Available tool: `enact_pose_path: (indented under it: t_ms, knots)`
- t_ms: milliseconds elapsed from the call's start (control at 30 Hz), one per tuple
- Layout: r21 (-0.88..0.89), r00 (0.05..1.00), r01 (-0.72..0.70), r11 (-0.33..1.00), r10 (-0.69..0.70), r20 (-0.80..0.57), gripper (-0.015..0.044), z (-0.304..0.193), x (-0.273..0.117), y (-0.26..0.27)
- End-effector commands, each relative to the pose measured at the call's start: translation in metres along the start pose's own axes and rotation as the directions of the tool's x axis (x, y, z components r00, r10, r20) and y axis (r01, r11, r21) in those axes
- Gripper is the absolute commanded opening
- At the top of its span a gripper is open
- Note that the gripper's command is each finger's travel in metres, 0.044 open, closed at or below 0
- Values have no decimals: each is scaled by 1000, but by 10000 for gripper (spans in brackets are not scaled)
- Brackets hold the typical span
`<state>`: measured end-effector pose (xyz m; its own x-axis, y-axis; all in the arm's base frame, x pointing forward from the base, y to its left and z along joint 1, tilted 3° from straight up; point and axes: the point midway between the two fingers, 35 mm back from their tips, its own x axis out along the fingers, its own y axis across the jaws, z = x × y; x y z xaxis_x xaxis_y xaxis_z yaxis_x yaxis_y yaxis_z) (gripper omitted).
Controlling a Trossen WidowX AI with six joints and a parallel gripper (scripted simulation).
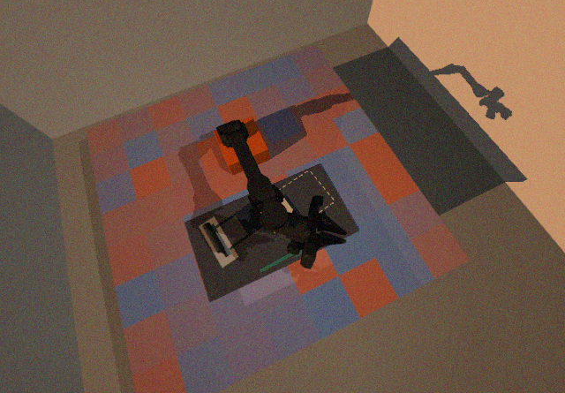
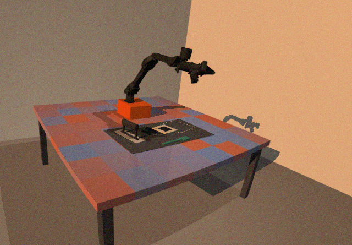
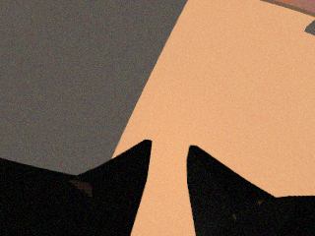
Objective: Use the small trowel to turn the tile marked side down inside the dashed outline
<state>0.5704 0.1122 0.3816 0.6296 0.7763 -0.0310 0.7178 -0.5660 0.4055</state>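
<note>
Hand [image 1: 345, 237] [image 2: 213, 72] [image 3: 169, 149] up high, fingers partly closed, narrow gap, holding nothing. Green trowel [image 1: 278, 262] [image 2: 173, 141] lies flat on the mat [image 1: 219, 283] [image 2: 133, 148], lower middle of both wide views; top view hides its blade under the arm. Framed tile [image 1: 287, 205] [image 2: 166, 128] mid-mat, beside the dashed outline [image 1: 323, 188] [image 2: 188, 123]; not turned. Black bar handle [image 1: 217, 238] [image 2: 130, 124] on a pale plate, left on the mat.

Handling, my guess: trowel light, stiff, thin; grip the slim handle near its middle, across its width, fingers low, or it may roll or slip. Open wider first. Tile looks rigid, maybe brittle; lever from one edge, slowly, since it could skid off the blade.
</note>
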Motion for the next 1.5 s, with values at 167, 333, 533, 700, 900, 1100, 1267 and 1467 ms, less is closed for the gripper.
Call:
enact_pose_path:
  t_ms: [167, 333, 533, 700, 900, 1100, 1267, 1467]
  knots:
    - [0, 1000, 0, 1000, 0, 0, 0, 0, 0, 0]
    - [0, 1000, 0, 1000, 0, 0, 0, 0, 0, 0]
    - [0, 1000, 0, 1000, 0, 0, 0, 0, 0, 0]
    - [0, 1000, 0, 1000, 0, 0, 126, 0, 0, 0]
    - [-106, 997, -33, 994, 41, 71, 270, 23, -10, 10]
    - [-248, 981, -44, 968, 88, 170, 270, 53, -25, 22]
    - [-359, 960, -21, 933, 120, 255, 270, 79, -40, 29]
    - [-476, 923, 44, 878, 147, 356, 270, 109, -60, 36]
